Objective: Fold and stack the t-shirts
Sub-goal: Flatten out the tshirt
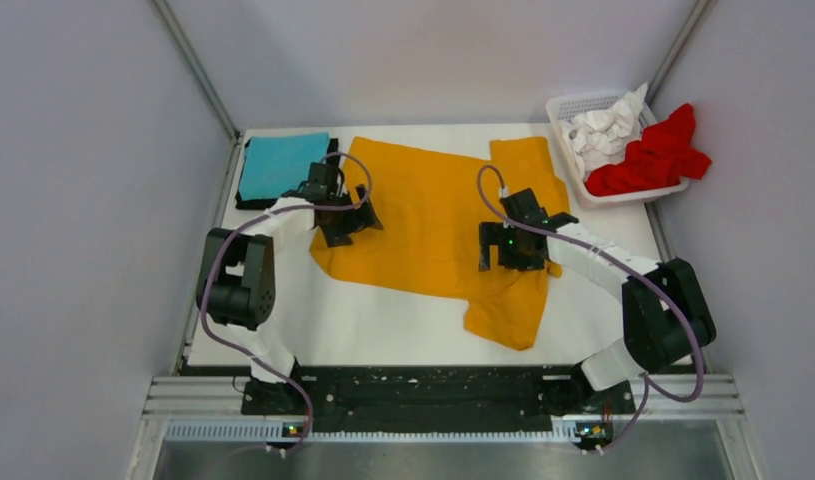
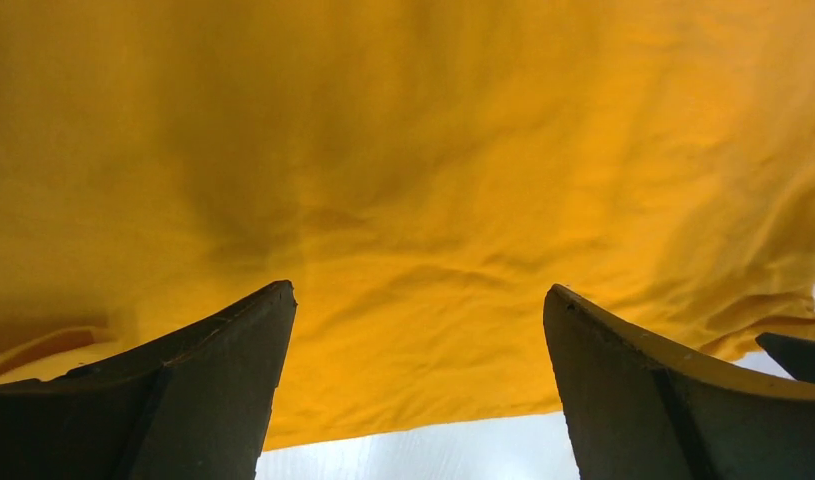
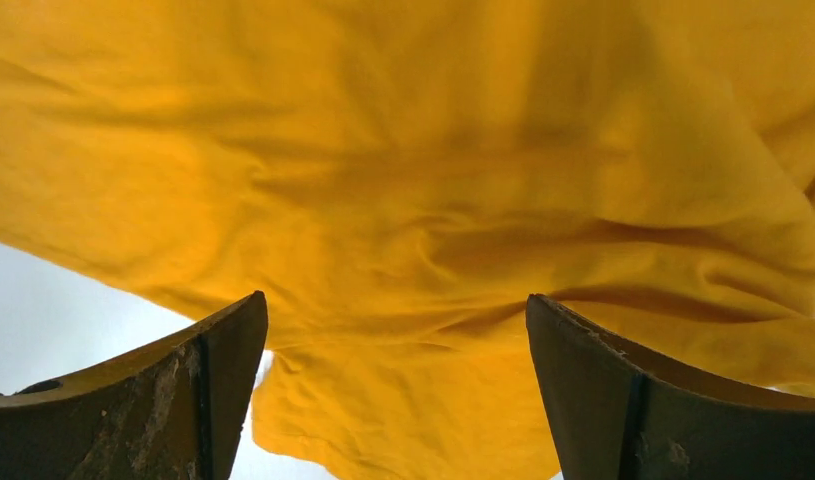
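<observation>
A mustard-orange t-shirt [image 1: 433, 215] lies spread on the white table, one sleeve toward the front [image 1: 508, 315] and one at the back right. It fills the left wrist view [image 2: 413, 170] and the right wrist view [image 3: 433, 150]. My left gripper [image 1: 345, 225] is open above the shirt's left edge, its fingers [image 2: 223, 380] apart over cloth and table. My right gripper [image 1: 505, 255] is open above the shirt's right part, near the front sleeve. A folded turquoise t-shirt [image 1: 281, 163] lies on a folded black one [image 1: 245, 203] at the back left. Red [image 1: 655, 155] and white [image 1: 605, 128] t-shirts sit crumpled in the basket.
A white plastic mesh basket [image 1: 568, 108] stands at the back right corner, the red shirt hanging over its right rim. Grey walls enclose the table on three sides. White tabletop [image 1: 363, 320] shows in front of the orange shirt.
</observation>
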### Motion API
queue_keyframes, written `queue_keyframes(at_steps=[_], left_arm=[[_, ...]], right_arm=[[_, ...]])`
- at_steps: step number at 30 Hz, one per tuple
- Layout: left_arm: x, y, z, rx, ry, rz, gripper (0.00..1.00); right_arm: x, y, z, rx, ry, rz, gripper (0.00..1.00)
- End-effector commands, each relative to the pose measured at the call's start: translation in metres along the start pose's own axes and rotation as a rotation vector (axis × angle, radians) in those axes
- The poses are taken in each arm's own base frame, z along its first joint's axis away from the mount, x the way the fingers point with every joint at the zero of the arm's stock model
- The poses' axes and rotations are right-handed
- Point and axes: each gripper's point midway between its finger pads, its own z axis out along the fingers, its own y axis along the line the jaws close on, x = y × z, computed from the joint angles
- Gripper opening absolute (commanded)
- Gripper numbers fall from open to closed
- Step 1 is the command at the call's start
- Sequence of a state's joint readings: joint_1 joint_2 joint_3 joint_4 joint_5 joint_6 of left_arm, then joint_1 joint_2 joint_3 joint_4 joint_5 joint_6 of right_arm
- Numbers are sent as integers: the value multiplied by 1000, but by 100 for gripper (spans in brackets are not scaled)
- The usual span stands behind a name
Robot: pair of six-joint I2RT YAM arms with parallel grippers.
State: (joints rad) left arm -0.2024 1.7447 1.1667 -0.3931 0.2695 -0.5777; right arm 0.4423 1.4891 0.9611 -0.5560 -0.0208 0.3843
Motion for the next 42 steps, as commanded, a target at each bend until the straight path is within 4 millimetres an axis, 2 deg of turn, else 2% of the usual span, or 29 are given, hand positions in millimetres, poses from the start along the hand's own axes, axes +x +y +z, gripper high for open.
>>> queue_keyframes(at_steps=[1,4,5,8,12,16,19,22,26,29,33,37,39,42], left_arm=[[0,12,-1,-37,-26,-23,99],[13,29,-4,-95,-29,-45,99],[17,32,-4,-105,-23,-54,99],[27,40,-6,-126,-15,-69,99],[33,52,-8,-180,-13,-87,99],[41,60,-11,-209,-16,-107,99],[47,67,-13,-228,-20,-123,99],[51,76,-14,-269,-27,-137,99],[55,106,-27,-449,-51,-177,99],[55,126,-48,-564,-113,-202,99],[55,151,-75,-654,-184,-283,99],[68,180,-92,-673,-195,-428,99],[71,187,-97,-634,-217,-496,99],[58,179,-108,-558,-284,-532,99]], right_arm=[[12,-7,7,19,0,44,99],[55,-12,8,-5,92,72,98],[77,-13,8,-22,141,85,98],[111,-14,-3,-40,200,128,99],[142,-17,-28,-21,273,162,99],[154,-2,-57,-103,318,169,99],[134,7,-72,-142,271,126,99],[81,-2,-71,-49,83,94,99],[11,-8,-57,-1,-136,147,99],[-18,-11,-39,-22,-179,195,99],[-31,-14,-19,-45,-168,219,99],[-40,-15,-15,-38,-184,213,99],[-42,-19,-17,-24,-194,212,99],[-35,-26,-19,-2,-181,216,99]])
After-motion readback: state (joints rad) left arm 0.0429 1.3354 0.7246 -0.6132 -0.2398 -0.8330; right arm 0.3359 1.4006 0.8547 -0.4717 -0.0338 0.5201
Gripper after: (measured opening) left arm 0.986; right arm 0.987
